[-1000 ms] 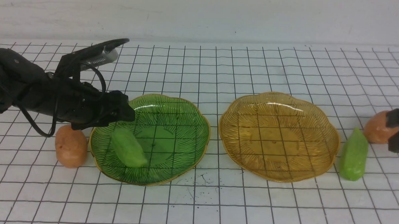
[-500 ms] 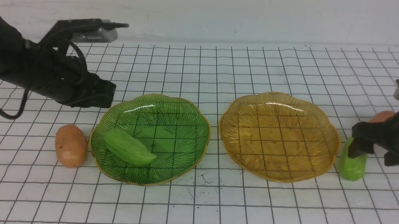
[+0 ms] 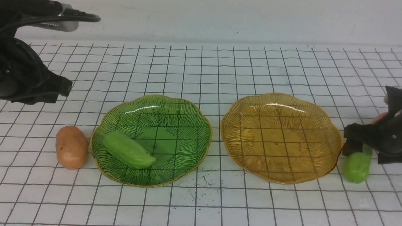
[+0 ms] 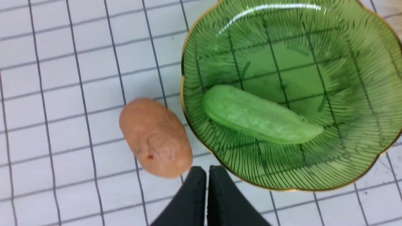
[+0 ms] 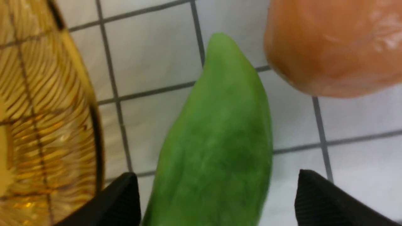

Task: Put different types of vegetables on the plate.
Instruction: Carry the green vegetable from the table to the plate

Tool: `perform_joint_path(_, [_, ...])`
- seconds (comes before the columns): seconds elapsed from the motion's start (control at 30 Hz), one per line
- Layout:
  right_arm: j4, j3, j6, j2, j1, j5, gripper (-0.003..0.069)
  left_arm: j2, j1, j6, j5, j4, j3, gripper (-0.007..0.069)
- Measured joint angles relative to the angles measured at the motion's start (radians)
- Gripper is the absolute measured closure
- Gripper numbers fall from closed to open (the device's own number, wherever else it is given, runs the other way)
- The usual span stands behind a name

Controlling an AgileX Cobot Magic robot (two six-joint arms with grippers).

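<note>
Up and back from the green plate [image 3: 174,111], my left pincer [image 4: 206,175] has withdrawn, its fingers pressed together on nothing. My right pincer [image 5: 216,194] has dropped, spread wide, astride the loose cucumber [image 3: 355,167]. That cucumber lies on the counter [image 3: 217,208] just beside the amber plate [image 3: 281,137]. Level with it, the left potato [image 3: 71,147] sits just beside the green plate, where the plated cucumber [image 3: 128,154] lies. Farther back, the far potato [image 5: 336,44] rests near my right pincer.
</note>
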Motion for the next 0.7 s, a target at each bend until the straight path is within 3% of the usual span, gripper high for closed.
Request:
perform_joint_path(0.1, [0.000, -0.002, 0.000, 0.013, 0.000, 0.000, 0.0099, 0.000, 0.000, -0.006, 0.012, 0.001, 0.001, 0.0632])
perform_joint_path(0.27, [-0.022, -0.038, -0.007, 0.009, 0.000, 0.114, 0.0270, 0.000, 0.000, -0.012, 0.015, 0.001, 0.006, 0.0632])
perform_joint_path(0.47, [0.017, -0.072, -0.064, -0.153, 0.000, 0.411, 0.0260, -0.005, 0.000, -0.014, 0.028, 0.018, 0.006, 0.0632])
perform_joint_path(0.6, [0.152, -0.073, -0.086, -0.262, 0.010, 0.429, 0.0260, -0.015, 0.000, -0.024, 0.029, 0.022, 0.006, 0.0632])
perform_joint_path(0.7, [0.405, -0.079, -0.278, -0.322, 0.121, 0.262, 0.0260, -0.020, 0.000, -0.028, 0.030, 0.022, 0.006, 0.0632])
